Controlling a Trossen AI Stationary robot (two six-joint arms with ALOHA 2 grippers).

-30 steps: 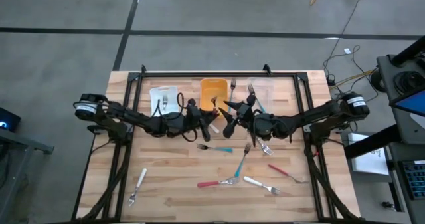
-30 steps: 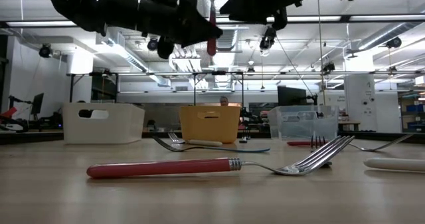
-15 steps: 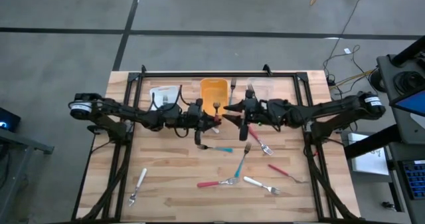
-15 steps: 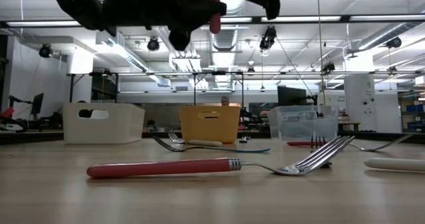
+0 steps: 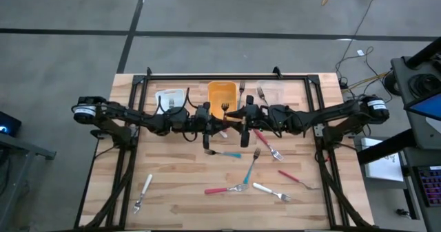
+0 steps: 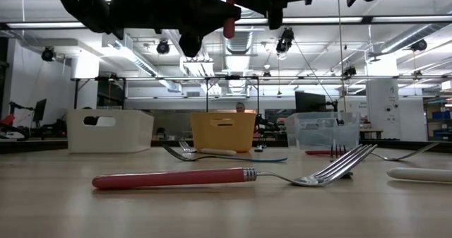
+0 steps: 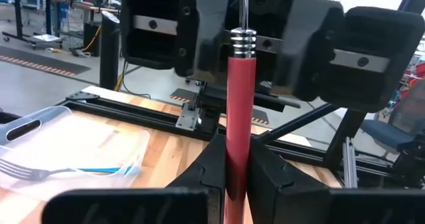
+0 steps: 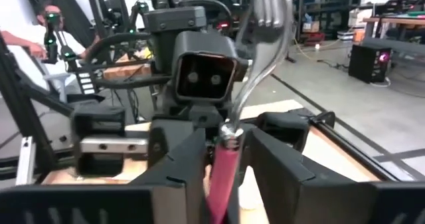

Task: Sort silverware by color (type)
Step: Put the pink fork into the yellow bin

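A red-handled fork [image 7: 240, 111] stands upright in the air above the table's middle, its metal head [image 8: 268, 8] up. My left gripper [image 5: 219, 125] comes level from the left and is shut on the fork's handle. My right gripper [image 8: 223, 151] comes level from the right and faces it. It is open, with a finger close on each side of the handle, just below the metal collar [image 8: 229, 136]. The handle's lower end [image 6: 229, 26] hangs free below both grippers. My left gripper pinches the red handle [image 7: 238, 159] between its two fingers, well below the metal collar [image 7: 242, 42]. The fingers come level from the table's left and lie across the handle. The fork stands upright in the hold, head up, lifted clear of the table.
Along the far edge stand a white bin [image 5: 169, 100], an orange bin [image 5: 219, 93] and a clear bin [image 5: 270, 93]. Loose forks lie on the near half: teal [image 5: 227, 153], teal [image 5: 249, 169], red [image 5: 220, 190], white [image 5: 270, 190], red [image 5: 295, 179], white [image 5: 144, 189].
My right gripper has swung from slanting toward the far edge to level. It has moved left and a little up to the fork, which now stands between its fingers. My left gripper has turned level with the fork, which stays upright.
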